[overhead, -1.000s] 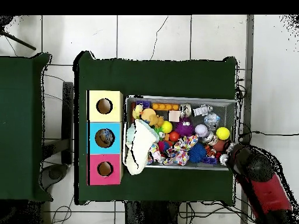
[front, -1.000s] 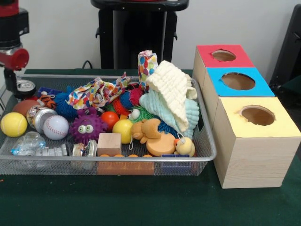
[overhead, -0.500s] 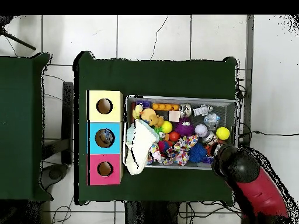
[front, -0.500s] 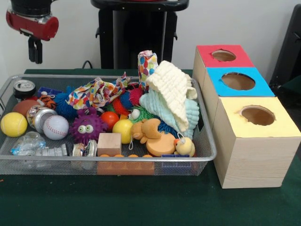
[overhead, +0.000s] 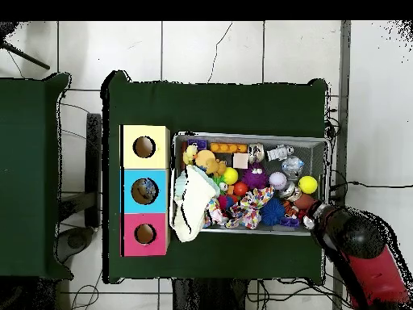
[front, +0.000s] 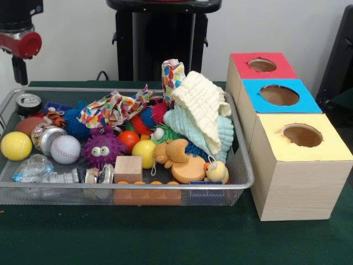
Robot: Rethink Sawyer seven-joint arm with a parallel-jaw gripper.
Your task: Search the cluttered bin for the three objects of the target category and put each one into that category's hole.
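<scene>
A wire mesh bin (front: pixel 127 187) holds a heap of mixed objects: a yellow ball (front: pixel 15 146), a baseball (front: pixel 65 149), a purple spiky ball (front: pixel 101 149), a wooden cube (front: pixel 128 168), a tin can (front: pixel 27 103), a dotted cloth (front: pixel 113 107) and a cream cloth (front: pixel 201 110). Beside the bin stand three boxes with round holes in their tops: red (front: pixel 263 65), blue (front: pixel 279 95) and yellow (front: pixel 302 135). My gripper (front: pixel 20 72) hangs above the bin's far left corner, over the can, clear of everything. In the overhead view the gripper (overhead: pixel 319 214) is at the bin's lower right corner.
A rubber duck (front: pixel 217 172) and an orange plush toy (front: pixel 174 152) lie near the bin's front right. The bin (overhead: pixel 250 136) and boxes sit on a green table cover (front: pixel 176 237). A black pedestal (front: pixel 160 38) stands behind the bin.
The arm rose from beside the bin's left end, swung inward over the bin's corner, and has now shifted back toward the left end, a little lower.
</scene>
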